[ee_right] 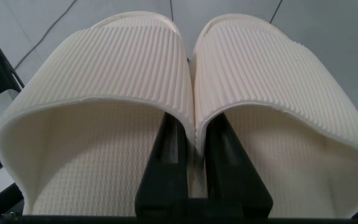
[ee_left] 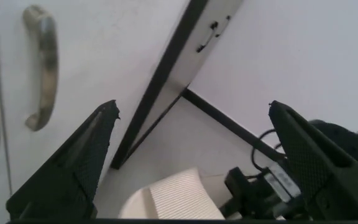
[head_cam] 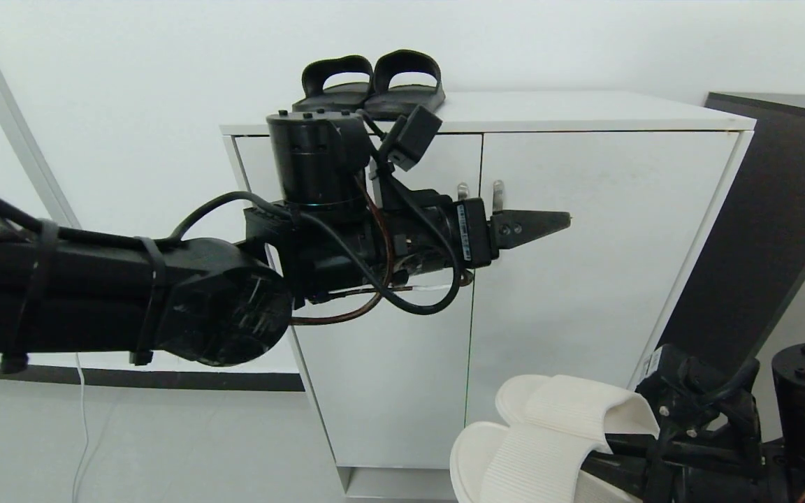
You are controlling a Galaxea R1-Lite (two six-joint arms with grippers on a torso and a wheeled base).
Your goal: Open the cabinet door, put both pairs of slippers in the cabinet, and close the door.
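Note:
The white cabinet (head_cam: pixel 584 279) has both doors closed. Its two metal handles (head_cam: pixel 497 194) sit near the centre seam. A pair of black slippers (head_cam: pixel 371 80) rests on the cabinet top at the left. My left gripper (head_cam: pixel 563 221) hangs in front of the right door, just below and right of the handles. It is open and holds nothing, its fingers (ee_left: pixel 73 174) spread beside one handle (ee_left: pixel 42 65). My right gripper (ee_right: pixel 194 171) is low at the right, shut on the inner walls of a pair of white ribbed slippers (head_cam: pixel 556 433) (ee_right: pixel 104 93).
A dark panel (head_cam: pixel 766 230) stands against the cabinet's right side. To the left of the cabinet are a white wall with a black baseboard (head_cam: pixel 165 378) and a thin white cable (head_cam: pixel 81 433) hanging to the floor.

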